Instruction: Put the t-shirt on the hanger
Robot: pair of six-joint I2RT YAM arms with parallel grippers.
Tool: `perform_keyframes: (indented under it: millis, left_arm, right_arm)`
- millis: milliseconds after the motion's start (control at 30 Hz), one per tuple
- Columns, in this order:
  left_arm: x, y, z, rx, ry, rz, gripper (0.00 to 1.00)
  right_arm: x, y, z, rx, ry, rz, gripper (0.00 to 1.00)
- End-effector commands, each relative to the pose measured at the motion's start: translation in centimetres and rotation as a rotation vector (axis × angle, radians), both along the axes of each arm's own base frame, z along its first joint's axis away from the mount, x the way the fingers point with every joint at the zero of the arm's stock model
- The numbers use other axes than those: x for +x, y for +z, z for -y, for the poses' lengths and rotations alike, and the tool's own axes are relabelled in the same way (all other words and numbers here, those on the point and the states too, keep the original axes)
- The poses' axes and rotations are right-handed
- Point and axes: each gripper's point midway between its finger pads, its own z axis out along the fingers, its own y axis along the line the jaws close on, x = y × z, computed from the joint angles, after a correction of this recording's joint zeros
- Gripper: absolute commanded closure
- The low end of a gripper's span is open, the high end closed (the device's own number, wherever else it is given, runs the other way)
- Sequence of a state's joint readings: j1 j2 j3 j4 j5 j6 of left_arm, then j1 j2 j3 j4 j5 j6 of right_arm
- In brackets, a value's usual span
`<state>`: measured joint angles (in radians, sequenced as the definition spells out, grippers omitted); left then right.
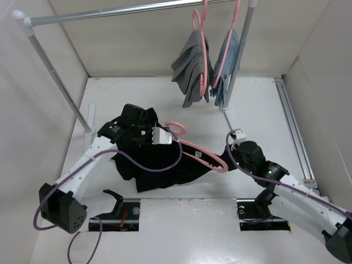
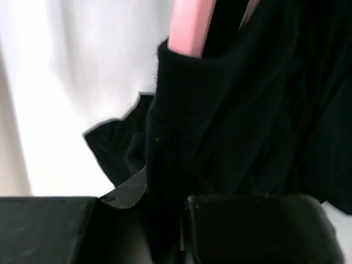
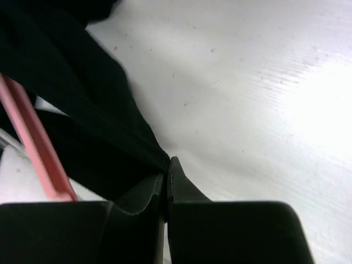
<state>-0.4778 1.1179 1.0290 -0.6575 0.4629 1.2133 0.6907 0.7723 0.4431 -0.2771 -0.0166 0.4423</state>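
The black t-shirt (image 1: pixel 157 168) is held up, stretched over the white table between my arms. The pink hanger (image 1: pixel 204 155) lies partly inside it, with its hook (image 1: pixel 177 127) sticking out at the top. My left gripper (image 1: pixel 165 144) is shut on shirt fabric near the collar. In the left wrist view the cloth (image 2: pixel 231 110) fills the gap between the fingers (image 2: pixel 247 225), and the hanger (image 2: pixel 190 25) enters the opening above. My right gripper (image 1: pixel 232 155) is shut on the shirt's right edge (image 3: pixel 99 126), pinched at the fingertips (image 3: pixel 179 176), with the hanger (image 3: pixel 33 137) at the left.
A metal rail (image 1: pixel 126 11) crosses the back on posts (image 1: pixel 60 82). Two other pink hangers hang from it with a grey garment (image 1: pixel 191 63) and a blue-grey garment (image 1: pixel 226 60). White walls enclose the table on three sides.
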Motion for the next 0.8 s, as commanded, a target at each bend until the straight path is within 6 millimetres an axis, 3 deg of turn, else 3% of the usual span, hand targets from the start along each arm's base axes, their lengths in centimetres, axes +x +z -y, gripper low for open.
perform_keyframes:
  millis: [0, 67, 267, 367, 533, 767]
  left_arm:
    - [4.7, 1.3, -2.4, 0.005, 0.218, 0.087, 1.0]
    - [5.1, 1.3, -2.2, -0.008, 0.231, 0.085, 1.0]
    - [6.8, 2.1, -2.8, -0.088, 0.365, 0.081, 1.0]
    - [7.3, 1.9, -4.2, -0.014, 0.376, 0.153, 1.0]
    - [6.5, -1.2, -6.1, 0.147, 0.368, 0.216, 1.0]
    - [6.7, -3.1, -6.6, 0.249, 0.384, 0.203, 1.0]
  right_arm:
    - [-3.0, -2.2, 3.0, -0.072, -0.04, -0.125, 1.0]
    - [-3.3, -1.3, 3.5, -0.068, -0.057, -0.119, 1.0]
    - [-4.0, -0.9, 4.3, -0.091, -0.067, -0.149, 1.0]
    - [-3.8, 0.5, 4.2, -0.08, -0.067, -0.135, 1.0]
    - [-2.8, 5.2, 4.7, -0.05, -0.103, -0.036, 1.0]
    - [-2.8, 7.6, 3.9, -0.077, -0.013, -0.012, 1.0]
